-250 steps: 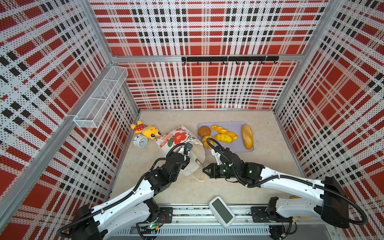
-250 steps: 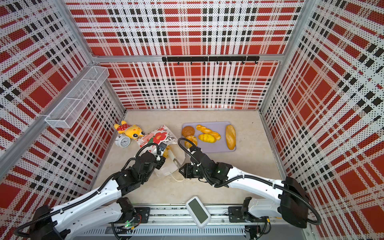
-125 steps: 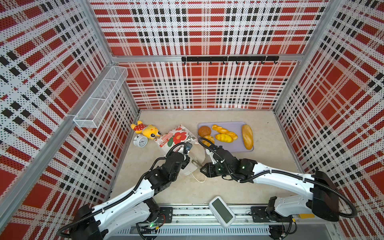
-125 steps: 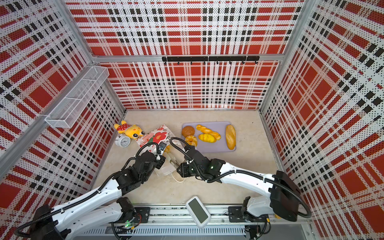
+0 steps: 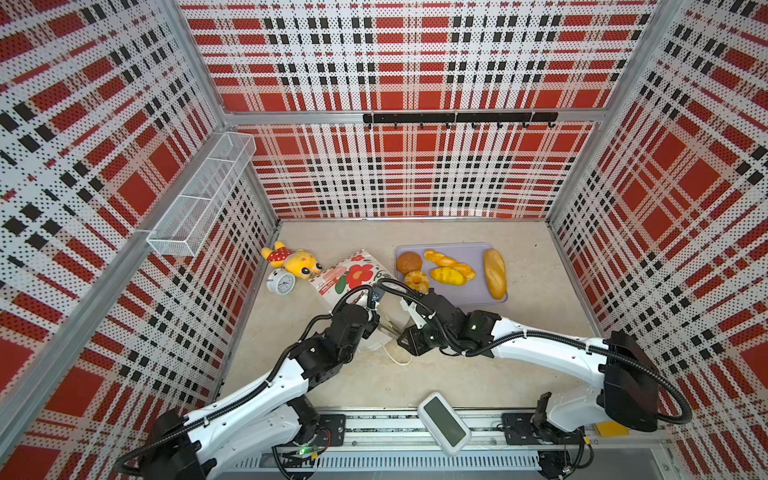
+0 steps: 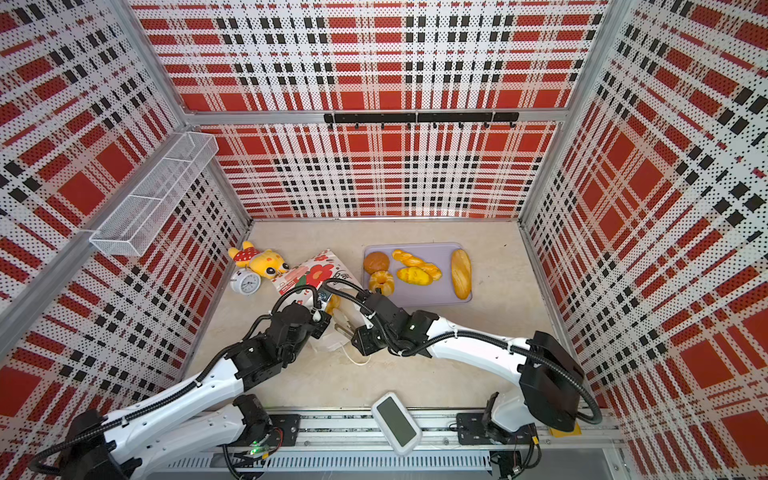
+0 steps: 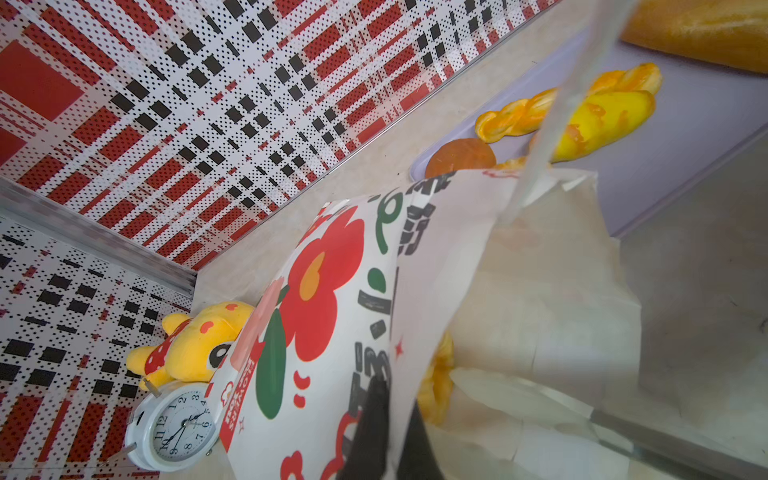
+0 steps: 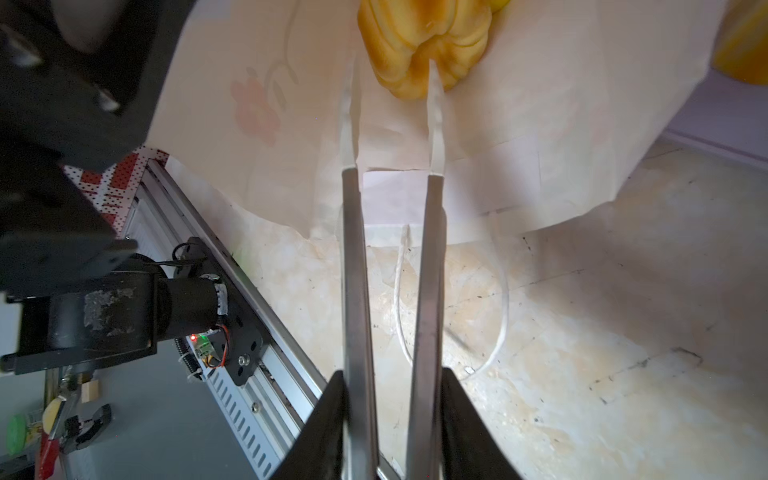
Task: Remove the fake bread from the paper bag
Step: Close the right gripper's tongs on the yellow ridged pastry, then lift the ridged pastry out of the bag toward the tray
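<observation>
Five pieces of fake bread lie on the lilac tray (image 5: 469, 293) at the back right of the desk (image 5: 415, 374): a round brown bun (image 5: 409, 262), a ring cake (image 5: 416, 280), a twisted stick (image 5: 444, 261), a yellow loaf (image 5: 448, 275) and a baguette (image 5: 494, 273). One more golden, ridged piece (image 8: 419, 33) sits inside the paper bag (image 5: 353, 274). The bag lies on its side just beside the tray, with its mouth turned toward the arms.

The left hand (image 7: 395, 415) is clamped on the bag's rim, with one black finger on each side of the paper. The right hand (image 8: 392, 70) reaches into the mouth with its two fingers parted. Their tips are at the near edge of the ridged piece, and I cannot tell whether they touch it.

A white cord handle (image 8: 500, 316) lies looped on the desk under the right hand. The other cord (image 7: 552, 116) crosses the left wrist view in front of the tray. The left arm's black wrist crowds one side of the bag's mouth.

Behind the bag, by the left wall, are a yellow plush toy (image 5: 293, 262) and a white alarm clock (image 5: 281, 282), touching each other. A wire basket (image 5: 199, 203) hangs on the left wall and a black hook rail (image 5: 457, 118) on the back wall. A white device (image 5: 444, 422) rests on the front rail.

The bag bears red flowers, blocky black characters and a red strip of white lettering, none of which I can read. The clock dial shows 1 to 12.
</observation>
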